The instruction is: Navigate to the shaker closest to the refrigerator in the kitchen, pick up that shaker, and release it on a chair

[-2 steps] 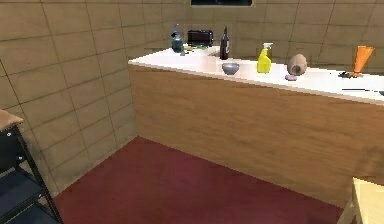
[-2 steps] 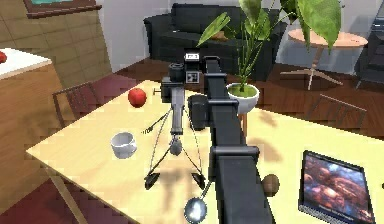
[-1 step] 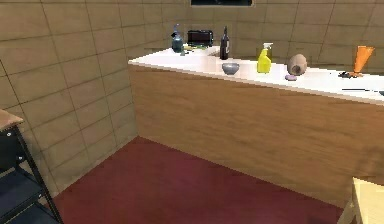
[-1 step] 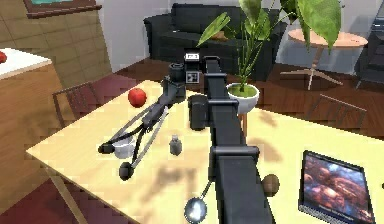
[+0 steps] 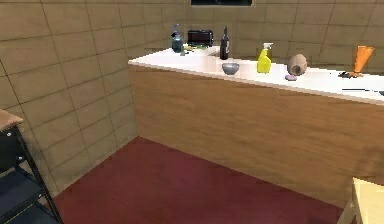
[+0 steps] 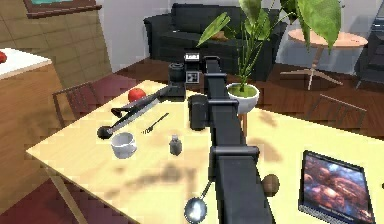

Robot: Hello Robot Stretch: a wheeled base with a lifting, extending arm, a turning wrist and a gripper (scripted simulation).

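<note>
Ahead, kitchen counter (image 5: 230,120); sideways, gripper (image 6: 158,95) and table (image 6: 120,172).

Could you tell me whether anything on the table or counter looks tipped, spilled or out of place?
The beige vase on the counter looks tipped on its side. On the table the mug, small grey shaker-like thing and potted plant stand upright; on the counter the dark bottle and yellow spray bottle do too.

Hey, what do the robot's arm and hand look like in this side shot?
The arm is a dark, square-sided bar built of stepped segments. At its far end sit two small white squares with black marks. The hand is a dark body with two thin fingers.
</note>
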